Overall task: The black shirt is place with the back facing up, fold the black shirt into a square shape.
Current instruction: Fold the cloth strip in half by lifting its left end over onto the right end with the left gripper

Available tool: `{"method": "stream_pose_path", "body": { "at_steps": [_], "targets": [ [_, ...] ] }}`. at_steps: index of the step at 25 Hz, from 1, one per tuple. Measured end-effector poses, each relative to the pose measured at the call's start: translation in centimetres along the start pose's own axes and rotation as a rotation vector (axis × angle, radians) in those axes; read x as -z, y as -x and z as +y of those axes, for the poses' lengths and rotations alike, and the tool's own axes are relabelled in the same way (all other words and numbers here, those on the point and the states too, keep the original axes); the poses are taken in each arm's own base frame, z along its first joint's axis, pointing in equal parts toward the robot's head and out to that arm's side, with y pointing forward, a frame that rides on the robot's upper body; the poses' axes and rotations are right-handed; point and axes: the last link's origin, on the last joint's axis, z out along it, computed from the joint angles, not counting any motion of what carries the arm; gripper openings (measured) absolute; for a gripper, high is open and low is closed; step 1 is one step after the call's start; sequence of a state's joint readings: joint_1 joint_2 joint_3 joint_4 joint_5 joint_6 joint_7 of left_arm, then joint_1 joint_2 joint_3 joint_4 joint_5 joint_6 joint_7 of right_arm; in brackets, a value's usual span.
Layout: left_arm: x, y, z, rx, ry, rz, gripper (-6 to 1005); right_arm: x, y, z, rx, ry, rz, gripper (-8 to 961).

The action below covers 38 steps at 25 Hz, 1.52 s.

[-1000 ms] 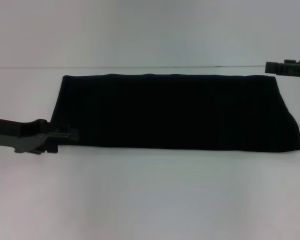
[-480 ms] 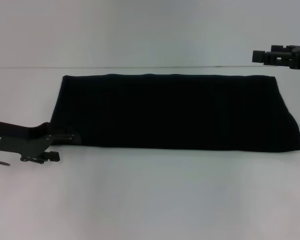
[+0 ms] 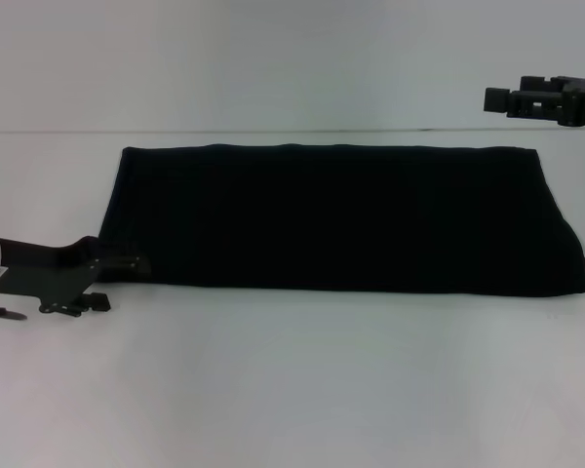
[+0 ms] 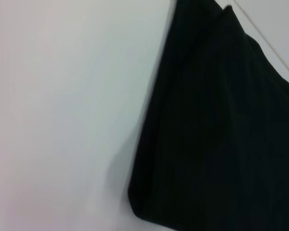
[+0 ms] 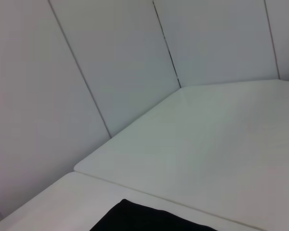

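The black shirt (image 3: 341,216) lies folded into a wide band on the white table (image 3: 292,390). At its near left corner sits the left gripper (image 3: 127,265) — grip state unclear. The right gripper (image 3: 512,99) hovers above the far right corner, apparently open. Only the left wrist view shows the layered edge (image 4: 149,144).

Bright even light, soft shadows, slight blur.

White table (image 3: 302,380), plain and matte, reaching back to a pale wall. Directly on it, the black shirt (image 3: 341,216), folded into a long flat band running side to side across the far half, edges fairly straight, right end slightly rounded, near left corner also seen in left wrist view (image 4: 221,144)
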State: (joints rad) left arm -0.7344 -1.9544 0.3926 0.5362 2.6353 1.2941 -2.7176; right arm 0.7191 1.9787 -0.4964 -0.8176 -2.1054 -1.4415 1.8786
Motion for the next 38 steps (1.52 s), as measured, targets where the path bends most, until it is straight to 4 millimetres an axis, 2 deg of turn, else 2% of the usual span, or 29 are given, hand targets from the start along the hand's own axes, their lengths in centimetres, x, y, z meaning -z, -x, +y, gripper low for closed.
{"method": "stream_pose_path", "body": {
  "at_steps": [14,38],
  "targets": [
    [-0.1,-1.0,0.1,-0.006,-0.021,0.051,889,-0.3,0.3,0.2,0.008,0.010,-0.004,918],
    [-0.2,-1.3,-0.4,-0.018,-0.057,0.071,885,-0.6,0.6,0.4,0.011,0.015,-0.017,914]
  ]
}}
